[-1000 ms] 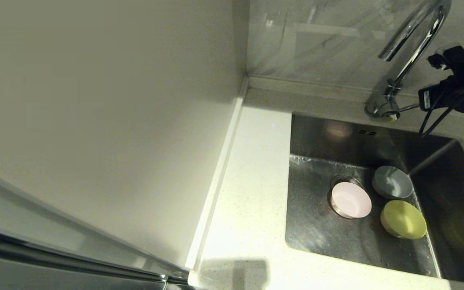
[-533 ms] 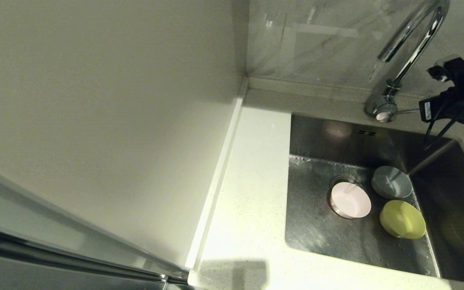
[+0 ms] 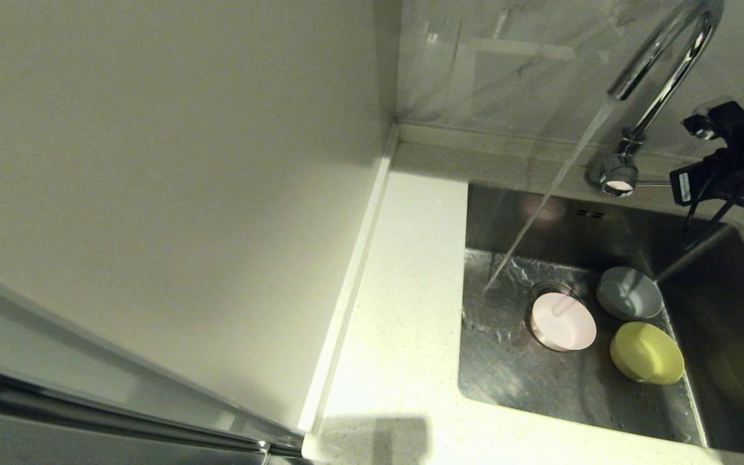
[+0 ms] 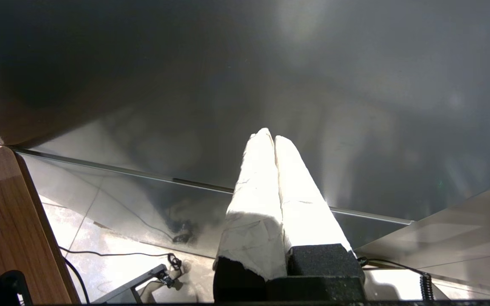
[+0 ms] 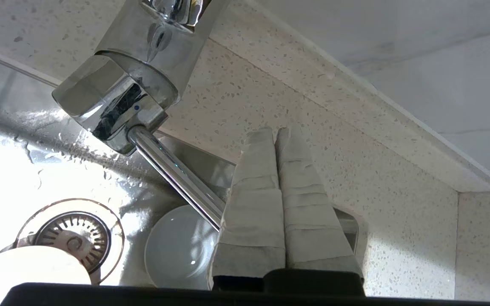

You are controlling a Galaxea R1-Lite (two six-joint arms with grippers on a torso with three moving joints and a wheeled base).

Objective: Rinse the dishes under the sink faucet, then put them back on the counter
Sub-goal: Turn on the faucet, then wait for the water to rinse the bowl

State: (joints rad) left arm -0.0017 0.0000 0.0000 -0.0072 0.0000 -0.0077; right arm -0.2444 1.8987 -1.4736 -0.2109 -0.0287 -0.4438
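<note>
Three dishes sit upright on the floor of the sink (image 3: 520,381): a pale pink bowl (image 3: 562,321) over the drain, a pale blue-grey bowl (image 3: 629,292) behind it and a yellow-green bowl (image 3: 646,352) in front. Water runs from the spout of the sink faucet (image 3: 662,71) and lands on the sink floor just left of the pink bowl. My right gripper (image 5: 275,132) is shut and empty, its fingers lying against the faucet's thin side lever (image 5: 172,170). The left gripper (image 4: 274,137) is shut and empty, away from the sink and outside the head view.
The speckled counter (image 3: 404,290) runs along the sink's left side, with a tall pale wall panel (image 3: 185,194) beside it. The drain strainer (image 5: 75,238) shows next to the blue-grey bowl (image 5: 177,250). A marble backsplash (image 3: 507,64) stands behind the faucet.
Water has started to flow from the spout into the sink. My right gripper and the lever have shifted slightly toward the sink's front. The bowls have not moved.
</note>
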